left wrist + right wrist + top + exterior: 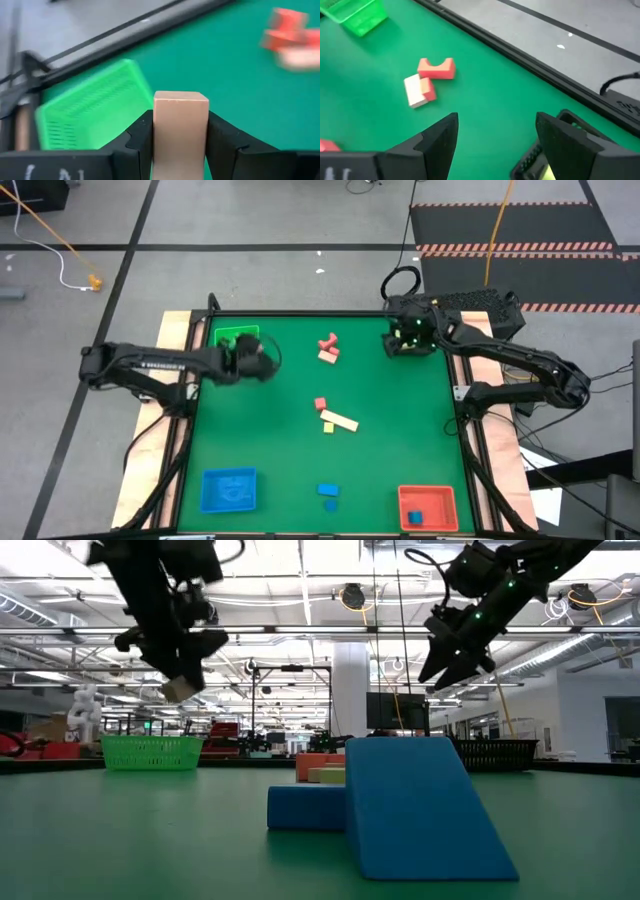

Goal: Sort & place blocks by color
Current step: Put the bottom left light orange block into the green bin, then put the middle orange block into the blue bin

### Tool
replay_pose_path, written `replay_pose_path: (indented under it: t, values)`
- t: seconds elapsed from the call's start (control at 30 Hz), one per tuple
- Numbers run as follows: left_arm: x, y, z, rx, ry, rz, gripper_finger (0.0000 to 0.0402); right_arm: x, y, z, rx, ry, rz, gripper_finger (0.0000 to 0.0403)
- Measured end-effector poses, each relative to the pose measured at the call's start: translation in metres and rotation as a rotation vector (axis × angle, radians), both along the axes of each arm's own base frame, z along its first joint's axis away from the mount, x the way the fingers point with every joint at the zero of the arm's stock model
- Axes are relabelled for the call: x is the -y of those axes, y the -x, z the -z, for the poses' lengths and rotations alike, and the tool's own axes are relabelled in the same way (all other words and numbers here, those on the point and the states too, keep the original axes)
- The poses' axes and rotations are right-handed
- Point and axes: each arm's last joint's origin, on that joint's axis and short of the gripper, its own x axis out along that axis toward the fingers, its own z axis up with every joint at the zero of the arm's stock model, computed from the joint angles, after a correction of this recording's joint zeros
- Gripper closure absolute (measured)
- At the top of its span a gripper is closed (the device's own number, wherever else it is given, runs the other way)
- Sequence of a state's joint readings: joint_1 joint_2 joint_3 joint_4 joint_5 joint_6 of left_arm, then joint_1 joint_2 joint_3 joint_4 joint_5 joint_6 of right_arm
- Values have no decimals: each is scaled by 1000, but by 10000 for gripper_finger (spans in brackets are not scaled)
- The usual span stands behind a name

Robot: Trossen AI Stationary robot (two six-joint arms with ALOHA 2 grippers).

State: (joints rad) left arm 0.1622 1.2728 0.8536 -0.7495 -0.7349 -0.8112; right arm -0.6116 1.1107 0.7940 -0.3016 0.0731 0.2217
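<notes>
Left pincer [180,145] grips a small tan wooden block [180,125] by two flat sides, raised beside the green mesh tray [236,340] near the worktop's far left corner. It looks light, rigid, smooth. Right pincer [495,145] hangs open by the far right corner.

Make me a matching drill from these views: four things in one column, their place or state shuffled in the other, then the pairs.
Things:
1. tan block
2. green tray
3. right gripper
4. red tray

Places or states:
A. open, holding nothing, at the table's far right corner
B. near edge of the table, right side
C. clamped in the left gripper
D. far left corner of the table

Pairs: 1-C, 2-D, 3-A, 4-B
</notes>
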Motion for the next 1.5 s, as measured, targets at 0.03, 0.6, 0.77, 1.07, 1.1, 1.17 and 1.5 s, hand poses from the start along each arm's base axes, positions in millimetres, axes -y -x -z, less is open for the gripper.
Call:
replay_pose_path:
  t: [0.03,0.6,0.77,1.07,1.1,1.17,1.5]
  values:
    - [-11,3,0,-2,0,-50,272,-2,-1,0,-2,1,-13,147]
    - [-90,35,22,1,85,-365,261,-36,-29,-10,103,83,-210,147]
    - [-93,33,33,11,90,-368,200,-45,-34,-12,119,89,-253,147]
    - [-82,18,22,131,51,-276,211,-51,-67,7,134,130,-228,147]
    - [-79,15,19,153,46,-245,216,-50,-72,12,122,158,-233,147]
    - [-72,8,11,209,36,-164,224,-48,-83,20,102,223,-266,147]
    - [-17,-13,-23,389,-9,207,239,-19,-113,54,34,495,-358,147]
